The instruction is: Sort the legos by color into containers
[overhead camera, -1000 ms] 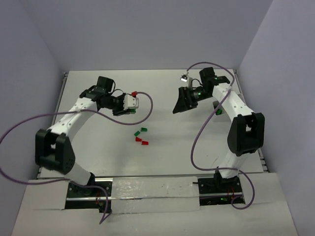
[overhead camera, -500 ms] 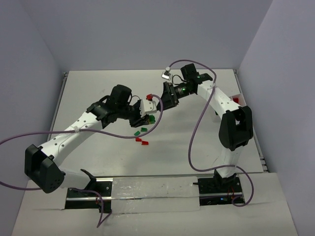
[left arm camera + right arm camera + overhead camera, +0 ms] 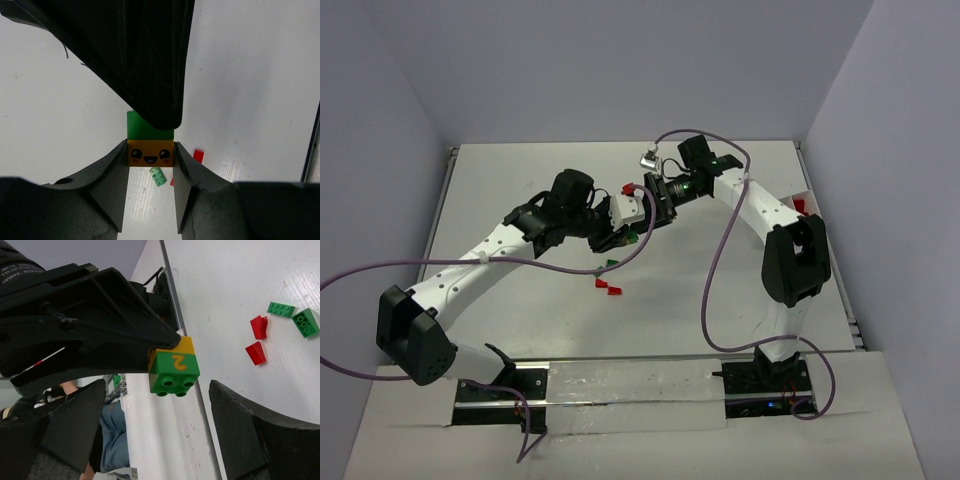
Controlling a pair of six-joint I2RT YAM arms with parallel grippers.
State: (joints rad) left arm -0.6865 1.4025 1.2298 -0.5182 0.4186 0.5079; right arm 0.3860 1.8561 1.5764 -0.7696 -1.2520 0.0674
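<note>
My left gripper [image 3: 150,149] is shut on a stacked lego, a yellow smiley-face brick [image 3: 150,157] with a green brick [image 3: 142,129] on it. In the right wrist view the green brick [image 3: 174,371] bears a yellow 2 and hangs just beyond my right gripper [image 3: 165,435], which is open, one finger to each side of it. In the top view both grippers meet above the table's middle, left gripper [image 3: 623,236] facing right gripper [image 3: 648,212]. Loose legos lie on the table: green ones [image 3: 280,309] [image 3: 305,322] and red ones [image 3: 259,326] [image 3: 255,353]. The white container [image 3: 803,203] sits at the right edge.
Purple cables [image 3: 720,260] loop from both arms over the table. The right arm's upper link [image 3: 790,265] stands between the grippers and the container. The table's right rim [image 3: 850,310] runs close behind it.
The left arm has swung from the back left to the middle with the stacked lego. The right gripper has come left to meet it and now stands around it.
</note>
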